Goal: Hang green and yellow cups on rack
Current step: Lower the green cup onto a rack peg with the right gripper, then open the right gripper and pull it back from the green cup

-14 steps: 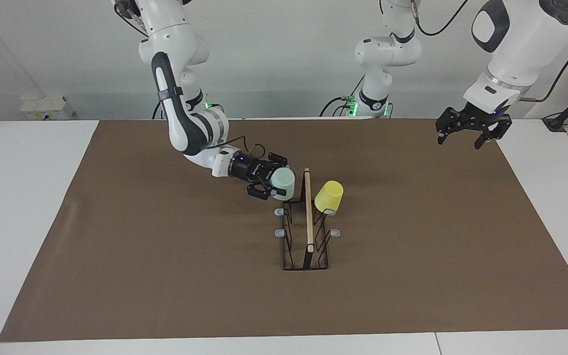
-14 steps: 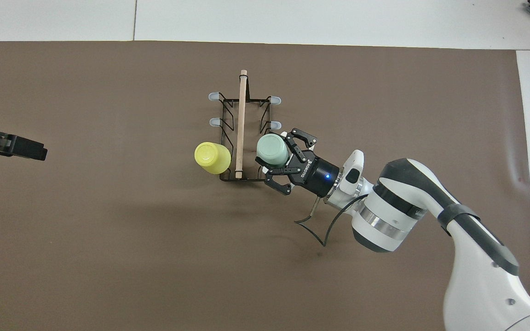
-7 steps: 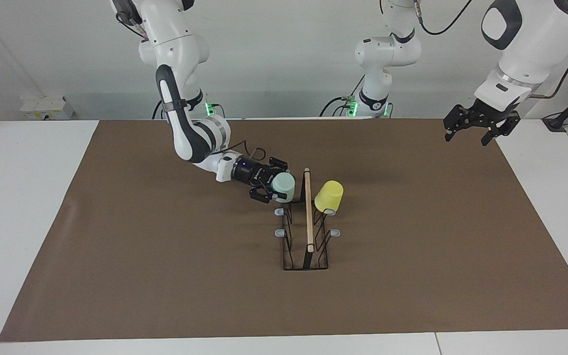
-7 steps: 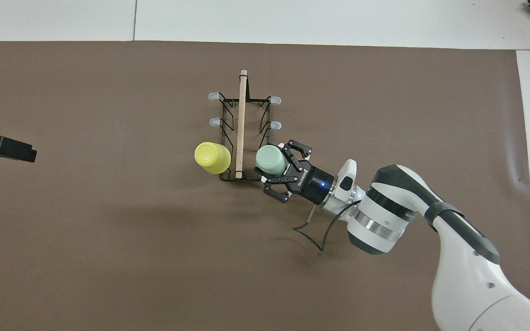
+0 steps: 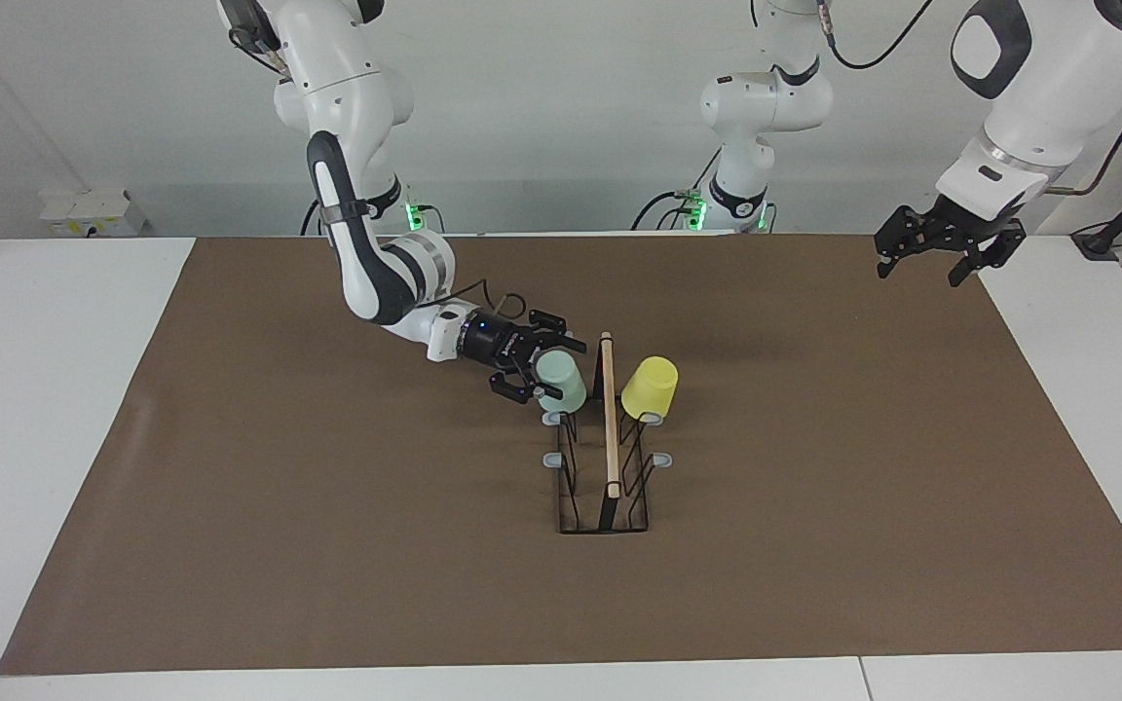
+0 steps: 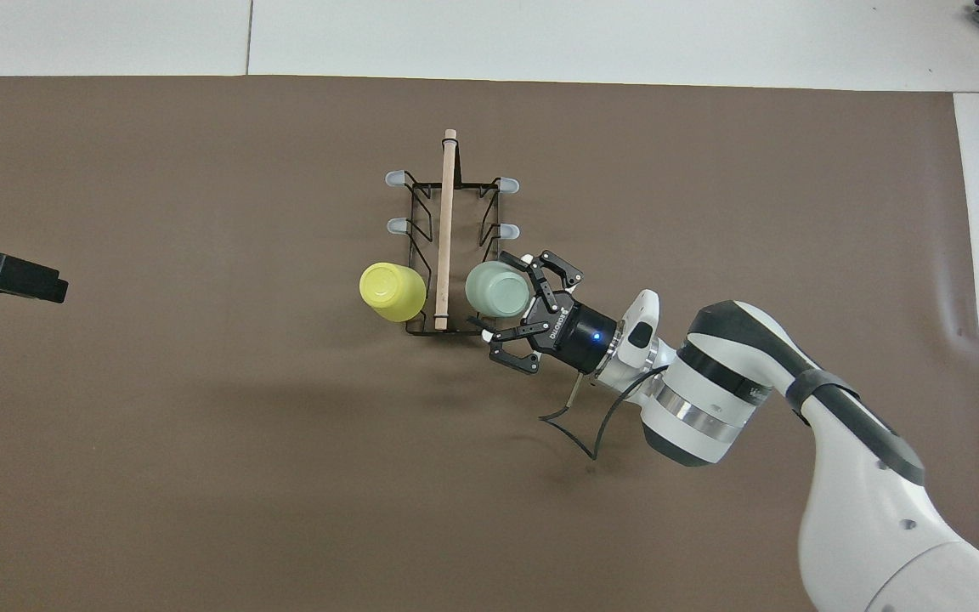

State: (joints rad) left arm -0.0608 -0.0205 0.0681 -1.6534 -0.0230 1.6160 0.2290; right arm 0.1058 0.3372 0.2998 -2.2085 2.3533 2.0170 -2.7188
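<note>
While the right gripper [image 5: 546, 368] sits low beside the rack [image 5: 604, 487], its fingers [image 6: 530, 263] are spread wide, one to each side of the green cup [image 5: 561, 381] and no longer pinching it, so nothing is held. That mint cup is upside down on the rack's peg row toward the right arm's end of the table, at the peg nearest the robots, tilted outward with its closed base up. In the overhead view one fingertip shows just off the cup's wall on the side farther from the robots, the other lower down past the rack's corner; whether either still brushes the plastic I cannot tell. On the rack's other side the yellow cup [image 5: 650, 387] hangs the same way, inverted and leaning out from the peg nearest the robots, level with the green one across the wooden rod [image 5: 609, 419]. Four grey-tipped pegs show bare farther from the robots. Rack and cups stand about the middle of the brown mat [image 5: 327, 545] covering the table. Over the mat's side at the left arm's end, about level with the cups, the left gripper [image 5: 941, 245] waits in the air, fingers apart, carrying nothing.
</note>
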